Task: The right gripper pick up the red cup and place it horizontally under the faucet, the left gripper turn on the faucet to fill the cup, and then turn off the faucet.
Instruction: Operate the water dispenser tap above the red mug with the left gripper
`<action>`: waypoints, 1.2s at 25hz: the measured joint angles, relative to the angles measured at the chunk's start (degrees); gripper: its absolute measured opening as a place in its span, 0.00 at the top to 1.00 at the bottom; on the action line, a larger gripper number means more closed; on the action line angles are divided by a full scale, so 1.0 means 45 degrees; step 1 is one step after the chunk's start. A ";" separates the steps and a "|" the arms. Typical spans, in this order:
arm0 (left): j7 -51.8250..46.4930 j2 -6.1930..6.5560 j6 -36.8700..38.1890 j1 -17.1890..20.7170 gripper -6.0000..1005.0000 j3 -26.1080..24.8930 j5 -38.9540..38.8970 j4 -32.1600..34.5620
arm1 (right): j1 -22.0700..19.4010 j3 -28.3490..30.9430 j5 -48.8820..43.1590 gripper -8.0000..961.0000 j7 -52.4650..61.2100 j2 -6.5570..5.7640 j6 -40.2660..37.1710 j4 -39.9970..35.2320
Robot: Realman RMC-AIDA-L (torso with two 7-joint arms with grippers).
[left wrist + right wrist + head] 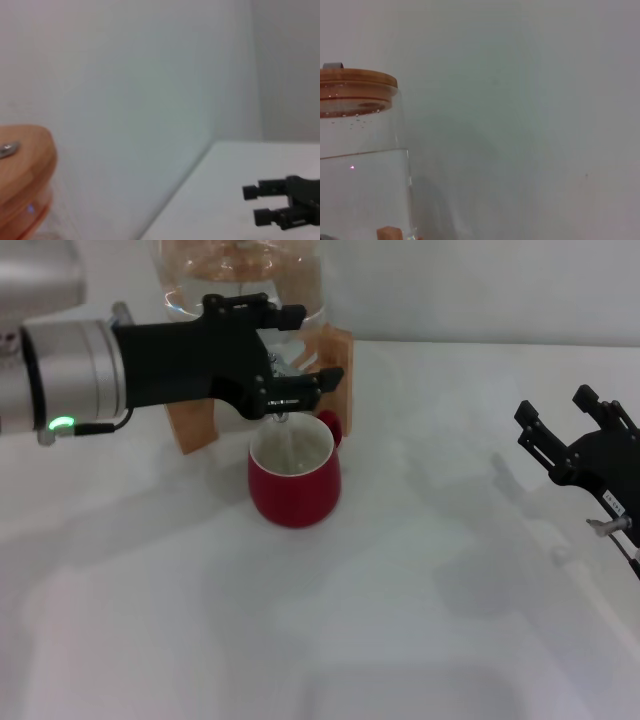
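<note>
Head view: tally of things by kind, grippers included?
Grippers: 2, left gripper at the faucet, right gripper off to the right.
Cups: 1, red cup.
Water jars: 1, glass jar.
Wooden stands: 1.
Total: 5.

Left arm: thick silver-grey cylindrical segment with a black band and a small green light near the wrist; a thin black cable loops beside the light. Left gripper (293, 346) — matt black blocky housing carrying two black fingers with stepped, knobbed tips.

Right gripper (556, 412) — black, two slim fingers with squared knobs at the ends, a small white label with dark print on its body, a short silver pin and a thin cable beneath. The same black claw (251, 205) appears in the left wrist view.
</note>
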 joint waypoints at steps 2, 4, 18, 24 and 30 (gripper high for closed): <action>0.0709 -0.0001 0.0692 0.0647 0.25 0.0411 -0.0782 0.0015 | -0.0001 -0.0005 -0.0001 0.16 0.0000 0.0000 -0.0025 -0.0005; 0.1441 -0.0003 0.1445 0.1294 0.25 0.0870 -0.1546 0.0021 | -0.0012 -0.0008 -0.0001 0.16 0.0000 0.0000 -0.0028 -0.0008; 0.2086 -0.0003 0.2165 0.1761 0.25 0.1544 -0.2338 -0.1041 | 0.0006 -0.0187 -0.0001 0.16 0.0000 0.0013 -0.0025 0.0079; 0.2232 -0.0003 0.2295 0.1872 0.25 0.1886 -0.2347 -0.1084 | -0.0020 -0.0203 -0.0001 0.16 0.0000 0.0020 -0.0025 0.0092; 0.2245 0.0005 0.2371 0.1830 0.25 0.1970 -0.2350 -0.1504 | -0.0014 -0.0271 0.0000 0.16 0.0000 0.0020 -0.0023 0.0098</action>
